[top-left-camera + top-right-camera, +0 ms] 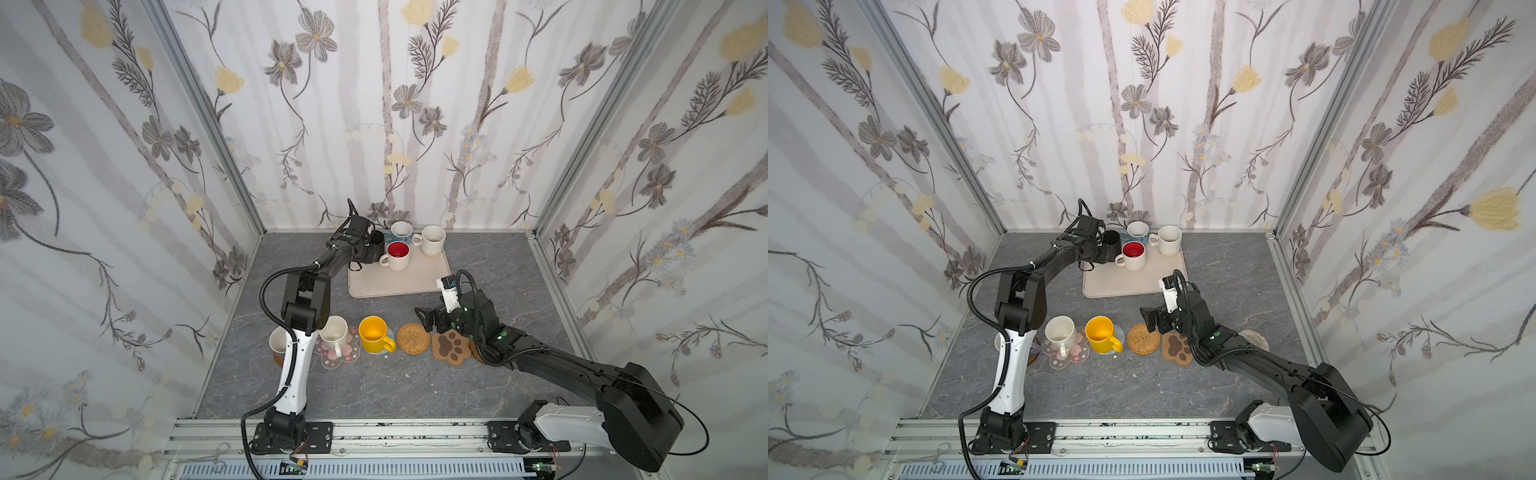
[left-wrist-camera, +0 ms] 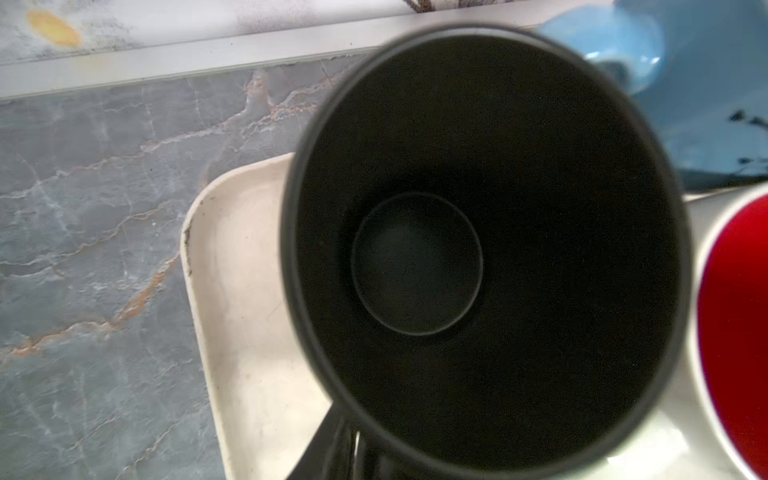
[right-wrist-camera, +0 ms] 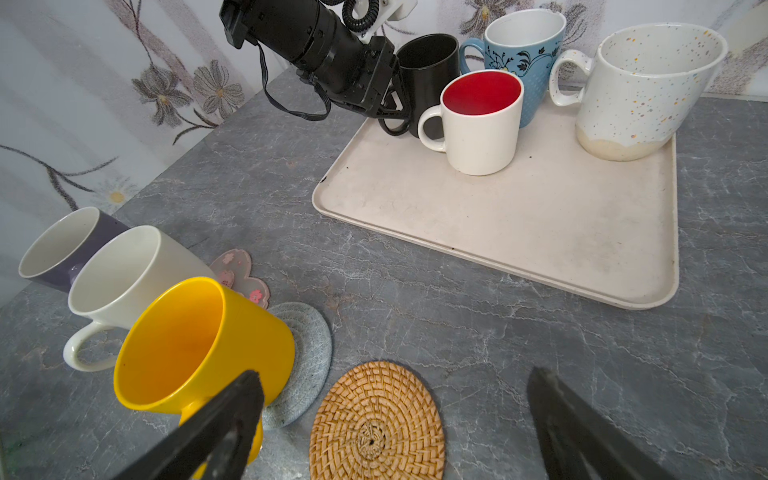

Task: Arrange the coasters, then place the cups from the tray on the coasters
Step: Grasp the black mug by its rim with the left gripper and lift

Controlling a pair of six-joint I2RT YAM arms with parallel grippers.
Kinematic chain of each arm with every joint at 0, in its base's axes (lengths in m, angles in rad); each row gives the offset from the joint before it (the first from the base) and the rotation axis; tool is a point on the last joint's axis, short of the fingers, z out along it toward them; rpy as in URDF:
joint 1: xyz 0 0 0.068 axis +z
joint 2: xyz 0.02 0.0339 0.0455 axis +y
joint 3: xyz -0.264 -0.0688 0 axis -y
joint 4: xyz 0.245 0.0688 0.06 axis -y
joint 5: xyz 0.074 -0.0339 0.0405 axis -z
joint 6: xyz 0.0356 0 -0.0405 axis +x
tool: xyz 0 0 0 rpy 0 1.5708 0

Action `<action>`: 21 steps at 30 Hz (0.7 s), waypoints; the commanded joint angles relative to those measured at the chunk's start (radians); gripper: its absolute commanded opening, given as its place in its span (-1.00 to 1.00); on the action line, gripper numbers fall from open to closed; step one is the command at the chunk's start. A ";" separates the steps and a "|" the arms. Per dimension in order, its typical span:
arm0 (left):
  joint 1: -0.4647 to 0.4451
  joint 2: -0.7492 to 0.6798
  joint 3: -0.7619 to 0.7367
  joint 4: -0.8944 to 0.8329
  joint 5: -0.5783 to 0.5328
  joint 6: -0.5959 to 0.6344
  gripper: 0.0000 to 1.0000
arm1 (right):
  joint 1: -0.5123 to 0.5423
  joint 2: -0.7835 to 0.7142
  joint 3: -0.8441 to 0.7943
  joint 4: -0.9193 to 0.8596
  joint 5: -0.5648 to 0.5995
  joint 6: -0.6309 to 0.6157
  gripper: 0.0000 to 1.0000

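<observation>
My left gripper [image 3: 397, 104] is out at the far left corner of the tray [image 3: 519, 216], jaws at the handle of the black mug [image 3: 428, 70]. It is black on black from here, so I cannot tell whether they grip the handle or only flank it. The mug stands upright on the tray, and my left wrist view looks straight down into it. Three more mugs share that far end of the tray: the red-lined white mug [image 3: 482, 124] just beside the black one, the blue patterned mug [image 3: 523, 50] behind it, and the speckled white mug [image 3: 640, 91] at the right. The near half of the tray is bare. My right gripper [image 3: 392, 376] hangs with its jaws spread wide and nothing between them, low over the rattan coaster [image 3: 376, 424], which carries no mug. Along the near row on the worktop [image 1: 374, 386], the yellow mug [image 3: 199, 345] sits on the grey-blue crochet coaster [image 3: 307, 353] and the cream mug [image 3: 124, 278] on the pink blossom coaster [image 3: 241, 270]. The lavender mug [image 3: 75, 245] is at the left end, with a brown wooden disc [image 1: 279, 358] showing under it behind the left arm [image 1: 297, 357]. Right of the rattan lies the paw coaster [image 1: 451, 347], also bare, and in a top view the white woven coaster [image 1: 1256, 337] peeks out from behind my right arm [image 1: 1266, 365].
</observation>
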 commanded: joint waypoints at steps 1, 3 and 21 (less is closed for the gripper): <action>-0.004 0.003 0.014 0.017 -0.030 0.010 -0.50 | 0.000 0.005 0.011 0.032 0.000 0.001 0.99; -0.006 0.002 0.014 0.017 -0.035 0.011 -0.60 | 0.000 0.005 0.011 0.030 0.002 0.001 0.99; -0.061 -0.184 -0.045 0.016 -0.108 -0.049 -1.00 | -0.018 -0.044 -0.011 0.033 0.011 0.011 0.99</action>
